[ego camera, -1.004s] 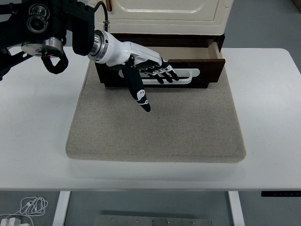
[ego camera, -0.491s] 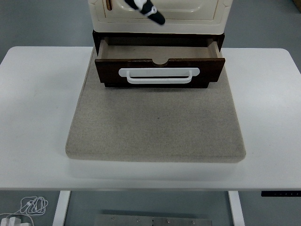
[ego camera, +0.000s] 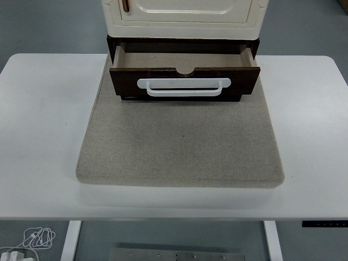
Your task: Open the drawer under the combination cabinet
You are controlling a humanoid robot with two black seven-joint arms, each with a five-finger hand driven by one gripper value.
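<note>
The drawer (ego camera: 185, 81) stands pulled open under the cabinet (ego camera: 185, 13), at the mat's (ego camera: 179, 147) far edge, mid-tabletop (ego camera: 38, 136). Its white handle (ego camera: 184, 87) faces the near edge. Neither hand shows.

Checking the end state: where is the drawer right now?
In the head view the drawer is top centre, pulled out from under the cream cabinet, over the grey mat's far edge.

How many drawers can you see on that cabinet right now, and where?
1. A dark brown drawer with a white handle sits pulled out under the cream cabinet, over the grey mat. The cabinet's upper part is cropped, so more could be hidden.
</note>
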